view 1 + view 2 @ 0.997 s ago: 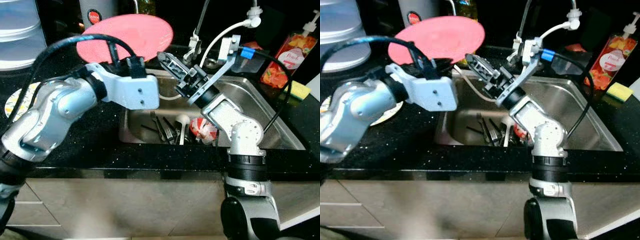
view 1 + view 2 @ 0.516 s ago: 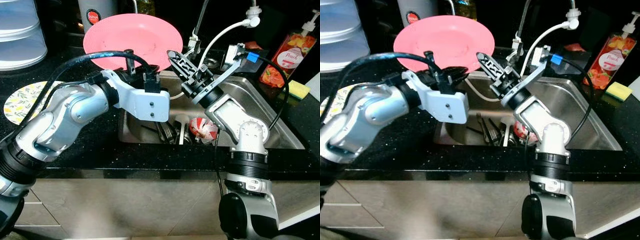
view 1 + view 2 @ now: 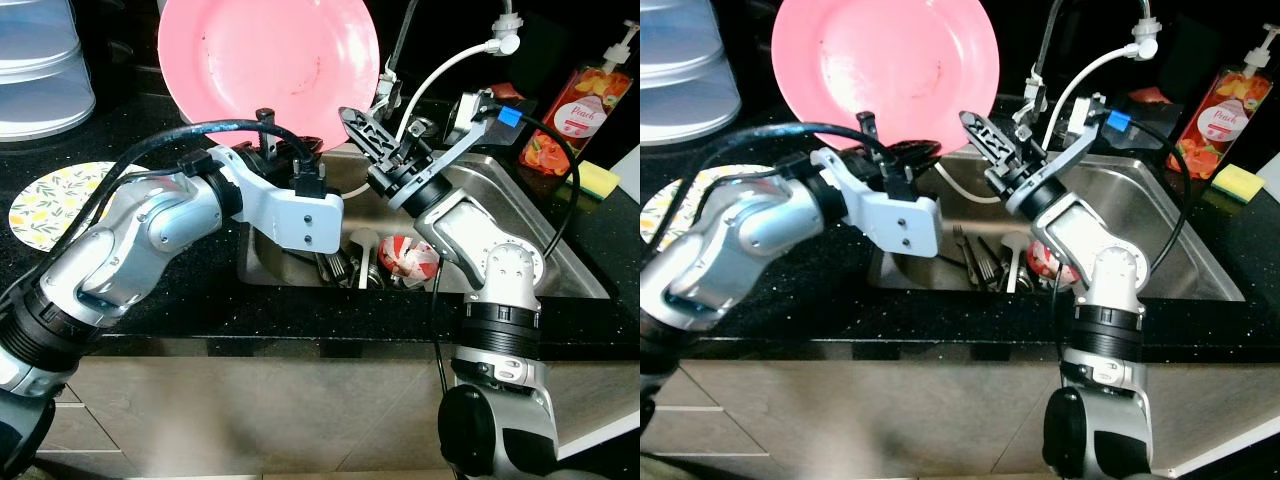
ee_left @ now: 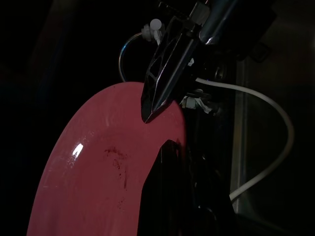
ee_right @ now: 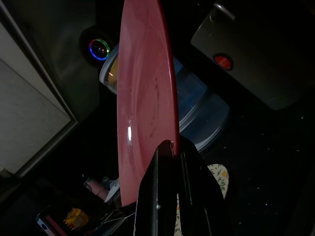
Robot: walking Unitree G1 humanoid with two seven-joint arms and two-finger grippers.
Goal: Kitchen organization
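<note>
A black counter (image 3: 180, 290) runs across the kitchen, its steel sink (image 3: 545, 255) at centre still holding forks (image 3: 335, 262) and a red-and-white crumpled wrapper (image 3: 405, 256), so most of the tidying looks undone. At 12 o'clock a pink plate (image 3: 268, 60) stands nearly upright above the sink's back edge, streaked with food marks, gripped at its lower rim by the left pincer (image 3: 285, 150), fingers closed on it. The right pincer (image 3: 368, 132), at 1 o'clock beside the plate's rim, has its fingers closed on it. A patterned mat (image 3: 50, 200) lies at 9 o'clock; soap bottle (image 3: 558, 115) and sponge (image 3: 598, 180) sit at 2 o'clock.
</note>
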